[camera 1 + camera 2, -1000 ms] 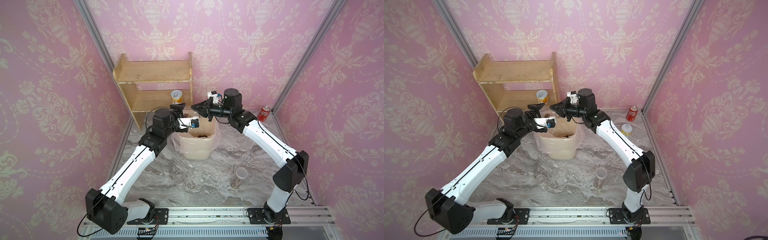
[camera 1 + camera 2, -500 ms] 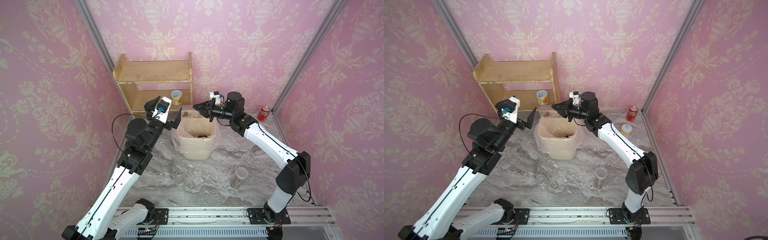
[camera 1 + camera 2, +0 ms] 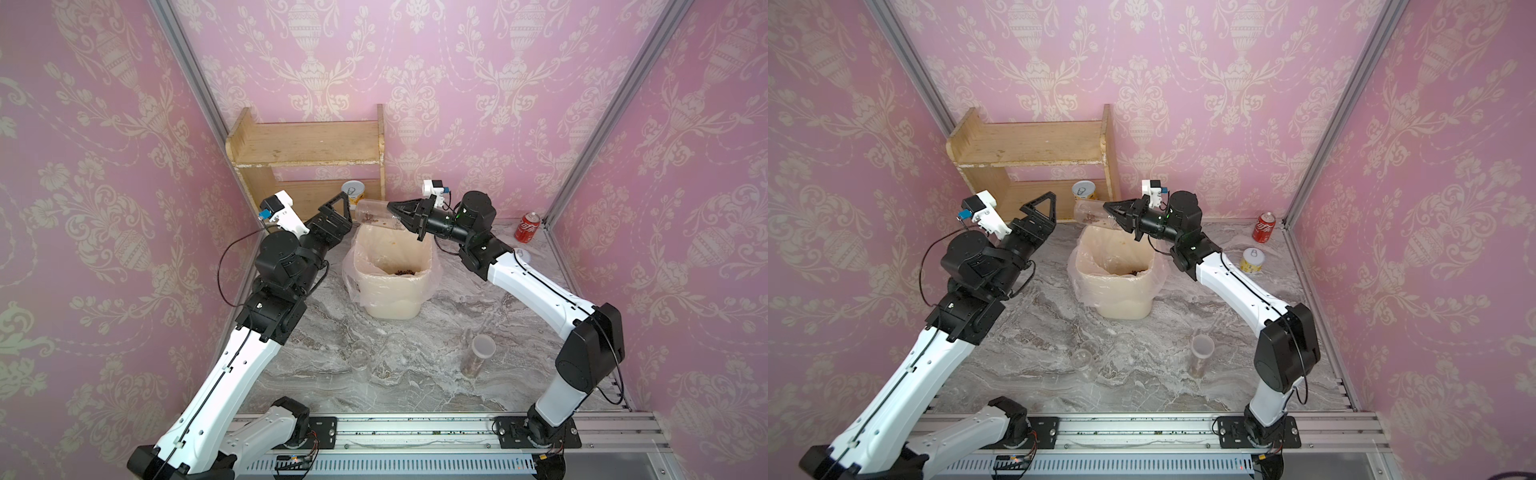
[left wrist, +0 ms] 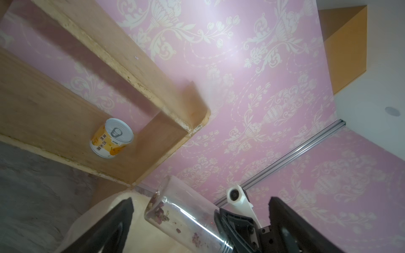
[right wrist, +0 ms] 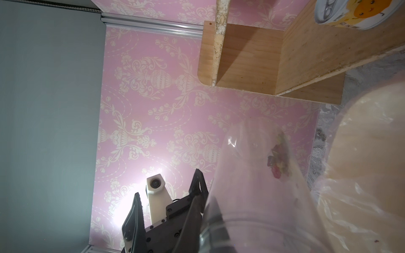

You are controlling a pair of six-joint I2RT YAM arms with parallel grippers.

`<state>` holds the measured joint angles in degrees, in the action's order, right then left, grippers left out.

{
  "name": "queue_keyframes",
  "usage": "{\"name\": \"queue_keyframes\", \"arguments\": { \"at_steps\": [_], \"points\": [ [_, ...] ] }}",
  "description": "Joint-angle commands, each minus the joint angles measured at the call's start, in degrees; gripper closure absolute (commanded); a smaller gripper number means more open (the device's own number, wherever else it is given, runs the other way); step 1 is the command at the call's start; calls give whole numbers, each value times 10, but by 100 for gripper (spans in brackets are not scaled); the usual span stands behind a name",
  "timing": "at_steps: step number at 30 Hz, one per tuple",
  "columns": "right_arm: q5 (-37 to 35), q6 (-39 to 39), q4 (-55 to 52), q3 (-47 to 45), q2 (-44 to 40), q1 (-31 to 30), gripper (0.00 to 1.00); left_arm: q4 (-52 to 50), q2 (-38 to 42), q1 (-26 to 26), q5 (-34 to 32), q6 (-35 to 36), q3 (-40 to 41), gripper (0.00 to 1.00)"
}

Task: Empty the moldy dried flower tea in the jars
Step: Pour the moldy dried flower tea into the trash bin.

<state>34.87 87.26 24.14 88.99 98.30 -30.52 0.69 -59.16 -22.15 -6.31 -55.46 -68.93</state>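
My right gripper [image 3: 400,214] is shut on the mouth end of a clear jar [image 3: 376,212], held about level above the back rim of the cream bin [image 3: 395,297]. A few dried buds [image 4: 158,210] cling near the jar's closed end. A dark heap of tea [image 3: 402,272] lies in the bin. My left gripper [image 3: 337,212] stands open just left of the jar's base, touching nothing. On the table stand a tall jar with a whitish lid [image 3: 478,358] holding tea and a short clear jar [image 3: 360,358].
A wooden shelf [image 3: 307,154] stands against the back wall with a yellow-white tin [image 3: 353,192] on its lower board. Another tin [image 3: 1252,260] and a red cola can [image 3: 528,226] sit at the back right. A plastic liner [image 3: 351,274] drapes over the bin.
My left arm has pulled back from over the bin, up and to the left, its gripper open. My right gripper still holds the jar and has barely moved.
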Motion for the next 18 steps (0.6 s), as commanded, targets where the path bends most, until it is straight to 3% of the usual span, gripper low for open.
{"name": "queue_keyframes", "arguments": {
  "at_steps": [1, 4, 8, 18],
  "points": [
    [-10, 13, 63, -10, -24, -7, 100, 53, -13, 20, 55, -209, 28, 1],
    [-11, 17, 74, -10, -20, -12, 100, 127, -52, 26, 104, -298, 44, 1],
    [-14, 26, 91, -5, -15, -19, 100, 160, -100, 27, 148, -355, 36, 1],
    [-16, 29, 101, 12, 1, -34, 100, 199, -143, 27, 160, -389, 39, 2]
  ]
}}
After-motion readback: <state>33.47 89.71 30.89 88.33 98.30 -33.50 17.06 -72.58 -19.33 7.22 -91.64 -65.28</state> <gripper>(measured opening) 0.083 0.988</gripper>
